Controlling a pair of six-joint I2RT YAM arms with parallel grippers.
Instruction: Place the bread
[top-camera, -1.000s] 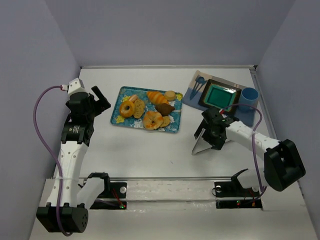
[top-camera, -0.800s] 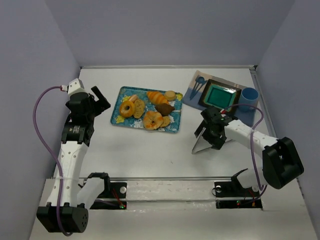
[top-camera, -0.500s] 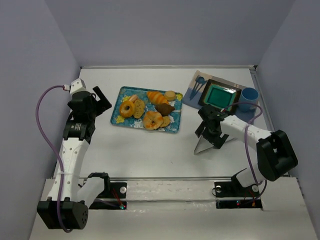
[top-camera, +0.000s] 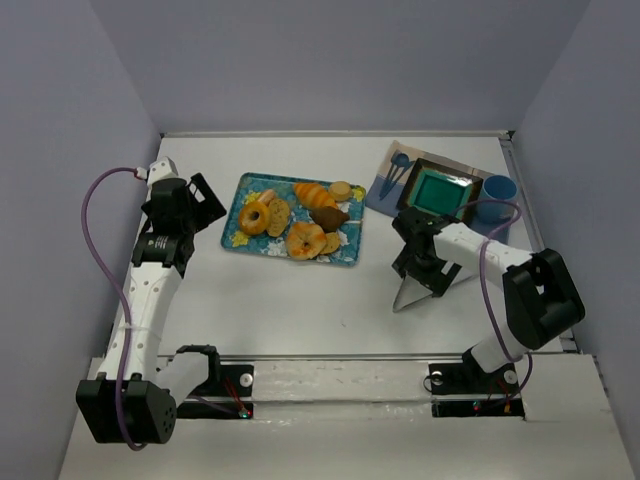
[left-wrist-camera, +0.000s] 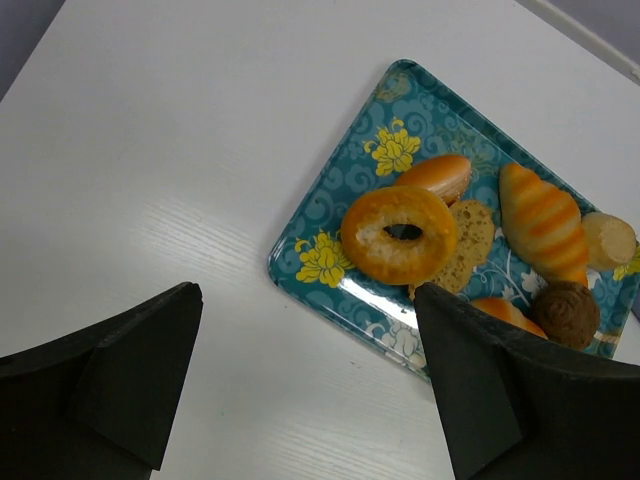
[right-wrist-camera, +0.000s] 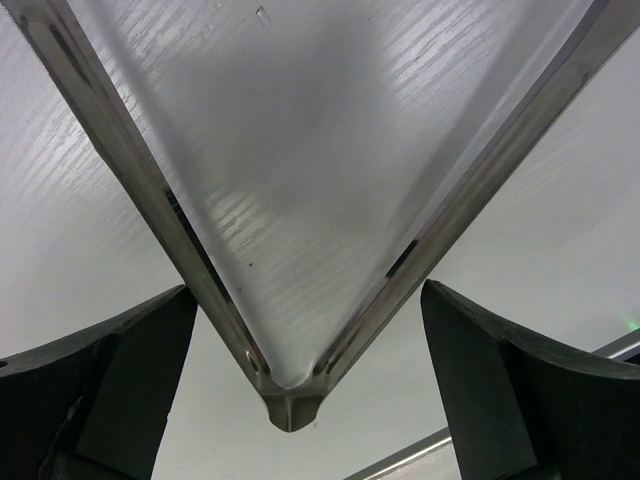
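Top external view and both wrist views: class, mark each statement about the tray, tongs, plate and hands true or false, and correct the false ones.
1. The bread lies on the patterned tray. True.
2. The right hand is shut on the tongs. False: its fingers stand wide open on either side of the tongs, which lie on the table.
3. The green plate holds the croissant. False: the plate is bare and the croissant is on the tray.
4. A blue cup stands beside the plate. True.
5. The left hand is open and holds nothing. True.
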